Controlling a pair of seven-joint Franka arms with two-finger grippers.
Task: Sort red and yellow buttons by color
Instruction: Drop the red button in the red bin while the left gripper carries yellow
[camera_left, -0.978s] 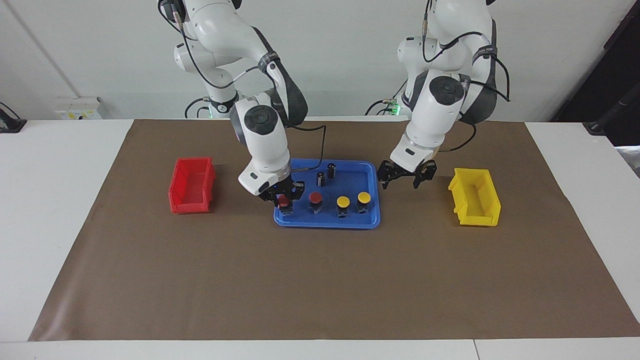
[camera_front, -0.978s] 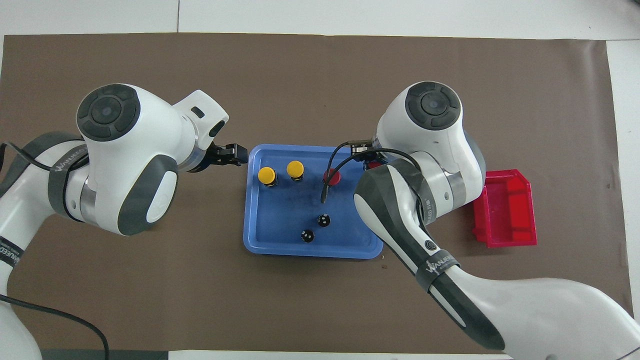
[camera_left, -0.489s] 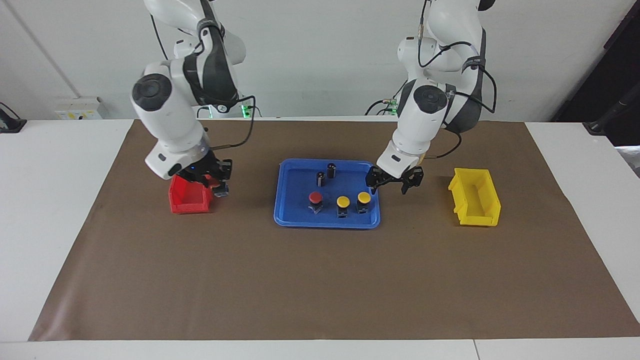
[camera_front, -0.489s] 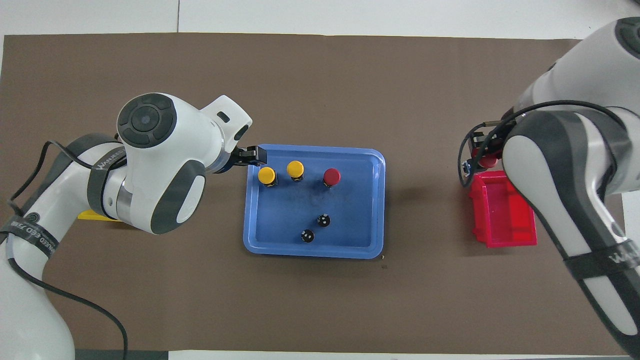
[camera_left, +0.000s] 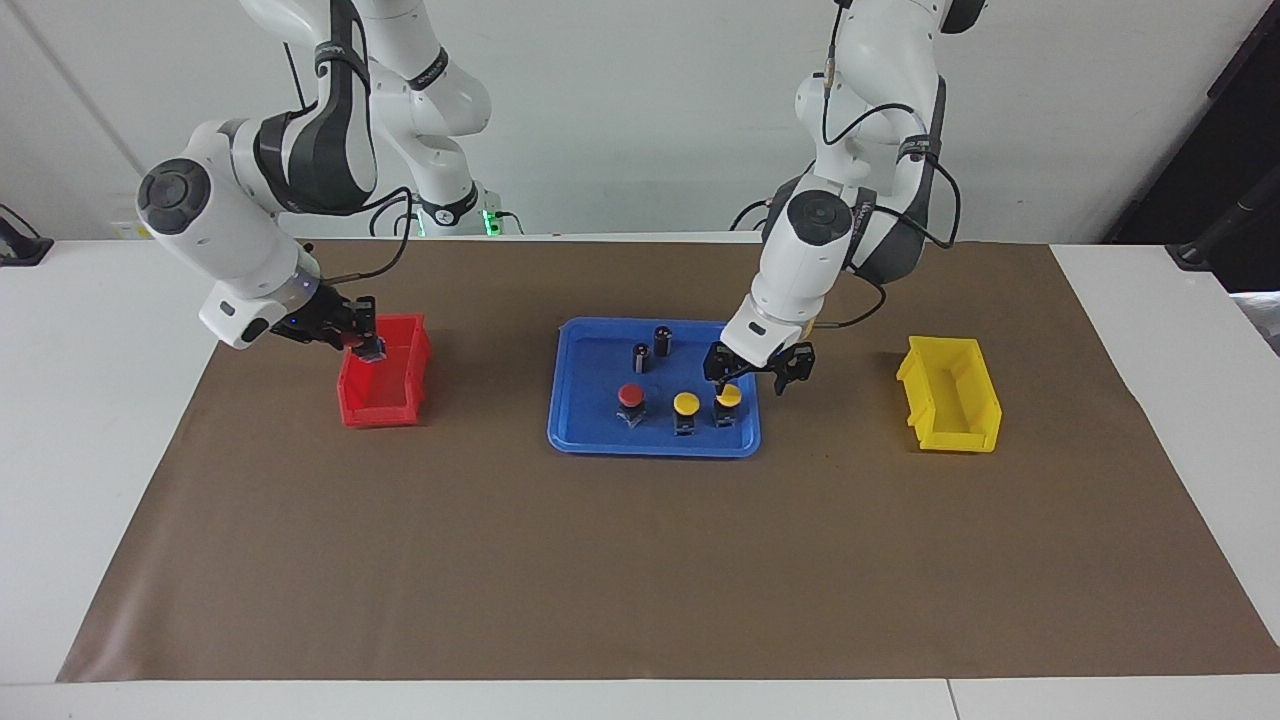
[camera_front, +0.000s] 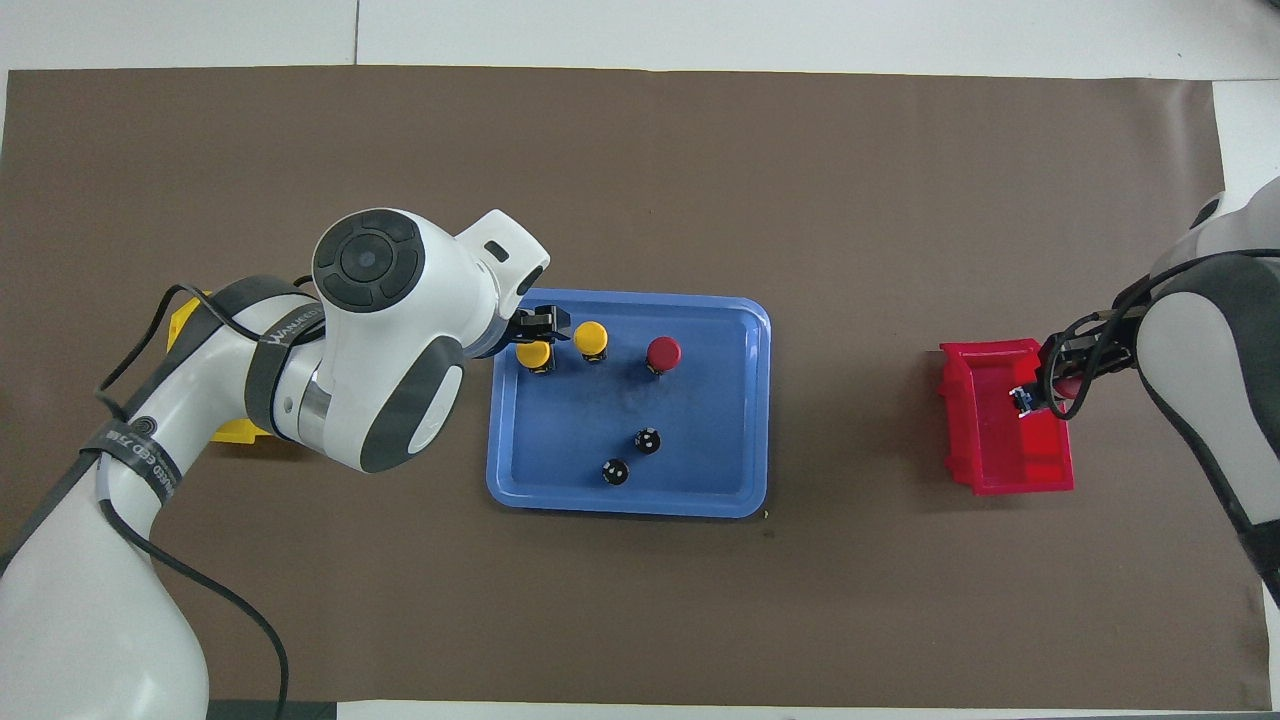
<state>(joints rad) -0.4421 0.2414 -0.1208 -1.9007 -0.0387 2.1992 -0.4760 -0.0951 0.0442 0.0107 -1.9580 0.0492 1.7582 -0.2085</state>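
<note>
**A:** Facing view first. What has changed on your side?

**B:** A second ago my right gripper was down in the blue tray, clamped on a red button. Now it hangs over the red bin at the right arm's end of the table, fingers still shut on that button. It is not released yet.

**A:** And the other one?

**B:** My left gripper has slid in from beside the tray and now hovers over the yellow button nearest the left arm's end, fingers spread apart, touching nothing as far as I can judge. The second yellow button and the other red button stand in a row with it; two dark cylinders sit nearer the robots. The yellow bin holds no button.

**A:** Overhead?

**B:** The same story. The right gripper sits above the red bin with the red button mostly hidden in it. The left gripper covers part of one yellow button, beside the other yellow button and the remaining red button in the blue tray.

**A:** Meaning?

**B:** One red is about to be dropped off; I'd say yellow sorting starts next.
</note>
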